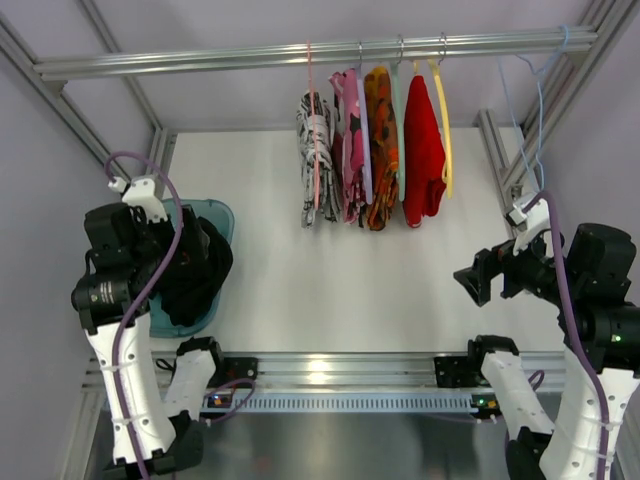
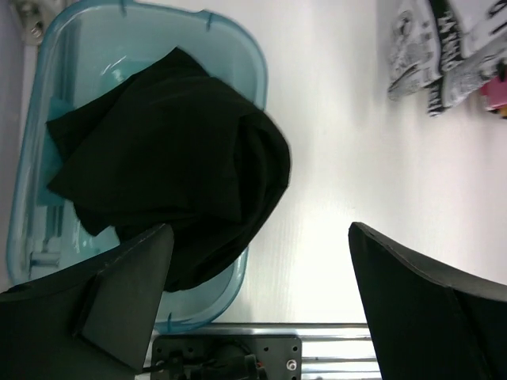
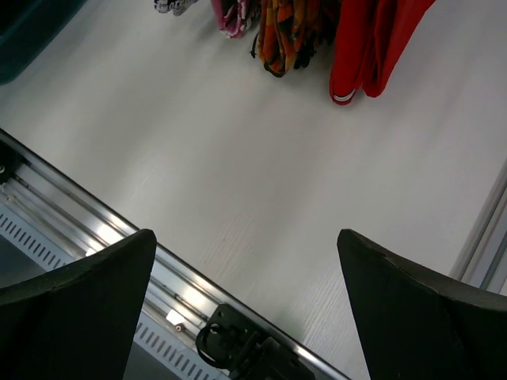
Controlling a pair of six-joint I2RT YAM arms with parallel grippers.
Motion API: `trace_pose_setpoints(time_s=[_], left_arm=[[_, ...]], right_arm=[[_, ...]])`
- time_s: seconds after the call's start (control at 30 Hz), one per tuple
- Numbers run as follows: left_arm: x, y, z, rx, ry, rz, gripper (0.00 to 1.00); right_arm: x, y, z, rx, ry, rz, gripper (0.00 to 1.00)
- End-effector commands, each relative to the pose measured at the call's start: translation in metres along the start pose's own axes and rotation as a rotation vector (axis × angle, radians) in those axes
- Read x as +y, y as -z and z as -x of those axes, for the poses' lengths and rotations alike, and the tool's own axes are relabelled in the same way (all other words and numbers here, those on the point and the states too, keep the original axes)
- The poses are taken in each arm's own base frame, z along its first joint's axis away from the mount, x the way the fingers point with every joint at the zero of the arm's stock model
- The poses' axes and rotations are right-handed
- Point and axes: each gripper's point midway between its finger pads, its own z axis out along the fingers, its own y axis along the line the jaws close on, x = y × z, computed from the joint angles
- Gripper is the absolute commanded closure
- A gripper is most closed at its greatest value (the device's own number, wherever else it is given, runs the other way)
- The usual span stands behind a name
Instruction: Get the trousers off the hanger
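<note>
Left arm (image 1: 125,385) with white links and black joint housings, matching right arm (image 1: 585,400), purple cables (image 1: 116,365) along each, black wedge-shaped fingers (image 2: 119,309)

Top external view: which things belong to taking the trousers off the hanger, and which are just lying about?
Job: trousers, salmon-pink hanger.
Bystanders: pink floral garment, orange garment, red garment, yellow hanger, pale blue hanger, black cloth, teal tub.

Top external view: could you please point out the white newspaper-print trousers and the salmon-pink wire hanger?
White newspaper-print trousers (image 1: 305,150): top external view, hanging fabric.
Salmon-pink wire hanger (image 1: 310,70): top external view, hook stem.
</note>
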Motion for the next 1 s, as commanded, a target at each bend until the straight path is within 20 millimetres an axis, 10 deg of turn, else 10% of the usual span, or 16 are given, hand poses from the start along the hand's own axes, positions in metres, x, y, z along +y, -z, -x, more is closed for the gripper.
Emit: trace_pose_setpoints(time_s=[0.0,0.43,0.97], left_arm=[[-0.025,0.005,0.051,-0.166,-0.038,-0.133,0.02],[-0.132,-0.002,0.178,-0.427,0.211,-0.804,0.02],[-0.275,-0.028,0.164,-0.36,0.318,-1.127,0.11]], right_arm=[[0.002,0.004,0.016,-0.038,0.025,0.012,0.01],[-0.011,0.0,0.047,-0.042,-0.038,-0.008,0.01],[-0.019,-0.006,0.065,-0.047,-0.088,-0.008,0.01]])
